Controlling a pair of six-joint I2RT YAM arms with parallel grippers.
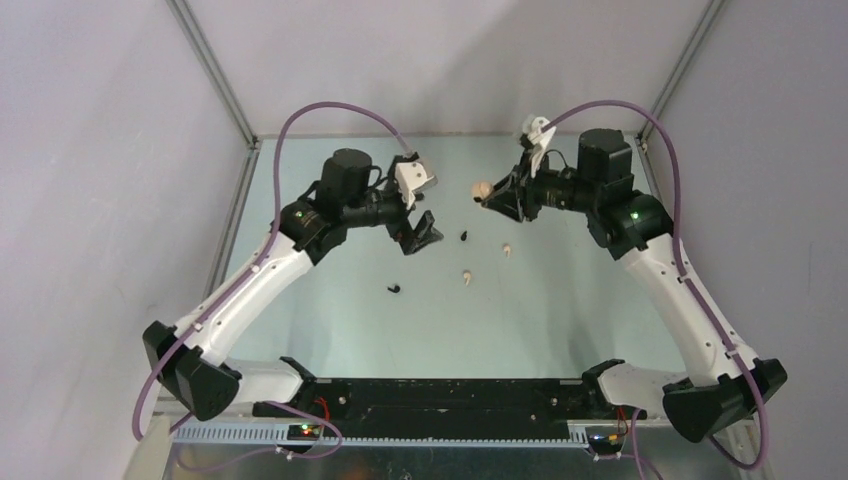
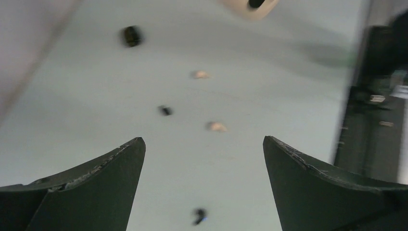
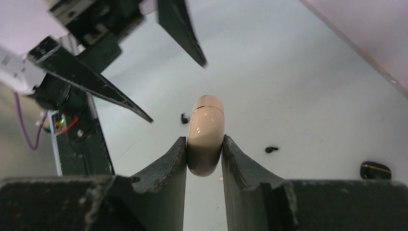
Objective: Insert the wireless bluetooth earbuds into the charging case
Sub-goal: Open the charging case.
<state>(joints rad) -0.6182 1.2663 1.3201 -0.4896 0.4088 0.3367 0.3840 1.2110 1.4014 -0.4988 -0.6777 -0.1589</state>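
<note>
**Loose Pieces Lay Scattered on the Table point(image 1: 330, 330)**

The pale grey-green surface carried four tiny earbuds near its middle. The far cream earbud point(image 1: 507, 248) and the near cream earbud point(image 1: 467, 274) lay close together. One black earbud point(image 1: 463, 237) lay just left of them, the other black earbud point(image 1: 394, 289) further left. A dark rounded case point(image 3: 375, 169) sat apart.

Light is soft and even; earbuds point(image 2: 216, 126) appear blurred.
</note>
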